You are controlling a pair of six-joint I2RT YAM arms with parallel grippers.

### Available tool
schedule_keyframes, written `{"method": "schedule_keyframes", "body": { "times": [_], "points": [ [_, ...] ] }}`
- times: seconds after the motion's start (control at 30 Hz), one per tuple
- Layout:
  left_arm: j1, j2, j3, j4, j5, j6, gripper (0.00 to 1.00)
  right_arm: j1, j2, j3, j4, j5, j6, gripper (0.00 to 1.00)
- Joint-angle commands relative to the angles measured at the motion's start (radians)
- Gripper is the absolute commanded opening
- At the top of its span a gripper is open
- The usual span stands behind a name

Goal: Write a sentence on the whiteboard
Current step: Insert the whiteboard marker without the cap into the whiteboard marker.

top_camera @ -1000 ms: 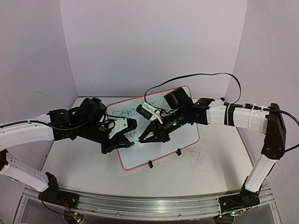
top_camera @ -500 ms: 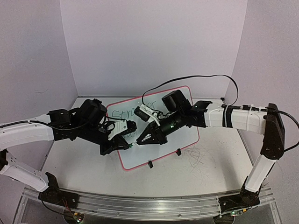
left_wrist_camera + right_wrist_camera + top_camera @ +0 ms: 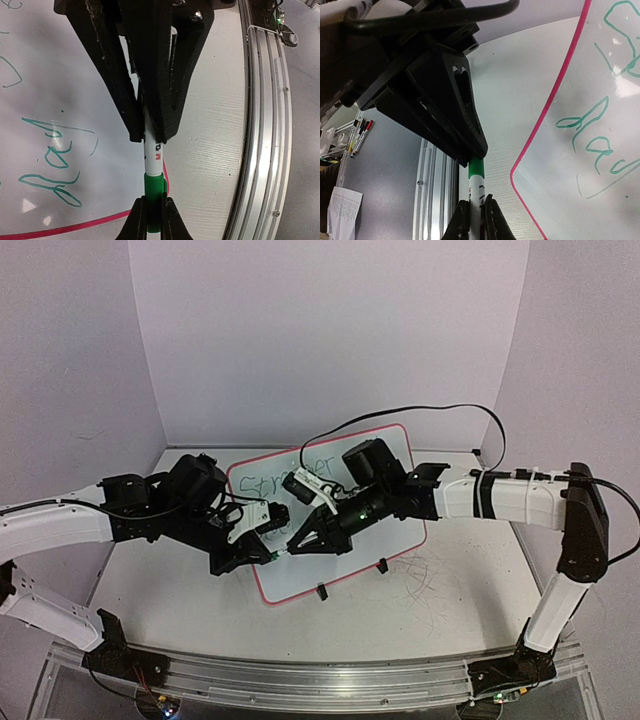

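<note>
**A:** Why do both arms meet nose to nose over the lower left part of the whiteboard (image 3: 325, 570)?

**B:** They share one marker (image 3: 152, 156). The left gripper (image 3: 150, 222), at the bottom of its own wrist view, has its jaws clamped on the green cap (image 3: 154, 186). The right gripper (image 3: 475, 220) has its jaws clamped on the white barrel, at the bottom of the right wrist view.

**A:** So one end each, in a straight line.

**B:** Yes, and I read that as cap work. A cap slides along the barrel's axis, so each arm takes one piece and faces the other. Whether the cap is going on or coming off, I cannot tell.

**A:** Where is the board?

**B:** Flat on the worktop (image 3: 455, 585), in the centre of the top view and turned at an angle. Its two black clip feet (image 3: 322, 591) are on the lower edge, toward the arms. That puts it within reach of both.

**A:** And the sentence (image 3: 265, 483)?

**B:** Green cursive in the board's upper left, with the arms hiding its middle. The wrist views show a second line that looks like "day", close to the pink rim.

**A:** Is the marker touching the board?

**B:** It seems held above it, lying level across the rim, the cap end out over the worktop. My guess is the writing is largely done and the pen is being closed.
</note>
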Motion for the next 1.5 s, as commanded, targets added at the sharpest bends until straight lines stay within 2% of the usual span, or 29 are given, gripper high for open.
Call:
{"method": "schedule_keyframes", "body": {
  "times": [0.0,0.5,1.23,1.3,1.47],
  "points": [
    [-0.017,-0.036,0.059,0.204,0.015,-0.01,0.0,0.071,0.031,-0.002,0.122,-0.043,0.032,0.0],
    [-0.02,-0.057,0.04,0.238,0.005,-0.021,0.0,0.093,0.038,-0.034,0.248,-0.036,0.126,0.0],
    [-0.028,-0.092,0.025,0.25,-0.038,-0.036,0.0,0.118,0.074,-0.052,0.3,0.036,0.196,0.0],
    [-0.028,-0.111,0.02,0.228,-0.067,-0.045,0.08,0.076,0.012,-0.125,0.31,0.053,0.189,0.0],
    [-0.028,-0.235,-0.017,0.216,-0.129,-0.087,0.37,0.0,-0.213,-0.314,0.3,0.185,0.129,0.0]
  ]
}}
